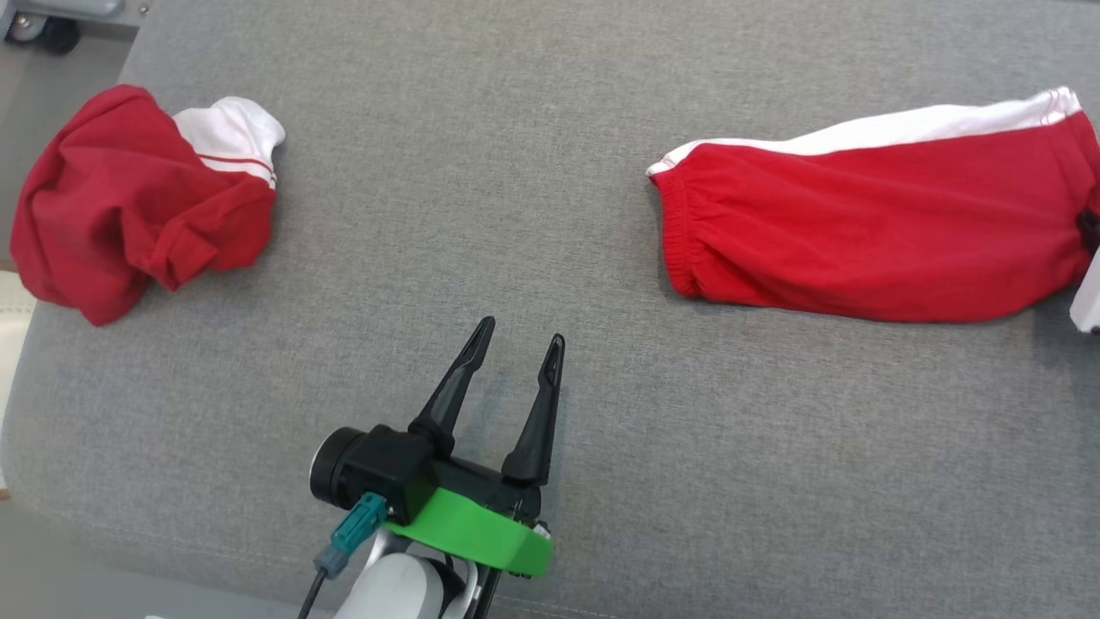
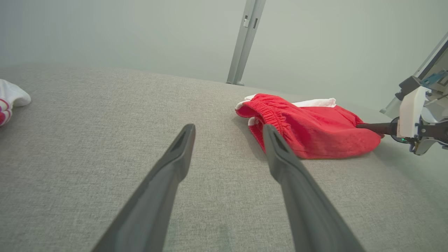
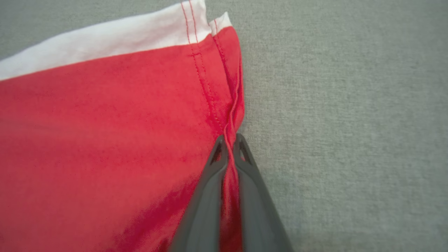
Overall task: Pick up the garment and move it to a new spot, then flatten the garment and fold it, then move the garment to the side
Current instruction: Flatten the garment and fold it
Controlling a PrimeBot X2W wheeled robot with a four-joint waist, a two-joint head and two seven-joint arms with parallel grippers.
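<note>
Head view: I count two red-and-white garments on the grey counter (image 1: 516, 129). The garment (image 1: 868, 232) I'm working lies flat at the right, and a crumpled garment (image 1: 129, 198) sits well apart at the left. My left jaws hang released and empty between them.

Left wrist view: the right jaws meet the garment's far end.

Right wrist view: they're clenched on its stitched red hem. The cloth looks light and limp, so I judge that doubled hem the surest hold, though the rest will sag.

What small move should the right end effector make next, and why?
Probably a slight lift: the right end effector is shut on the hem of the flat red garment with a white stripe, which lies on the grey fabric surface; the left end effector is open.
</note>
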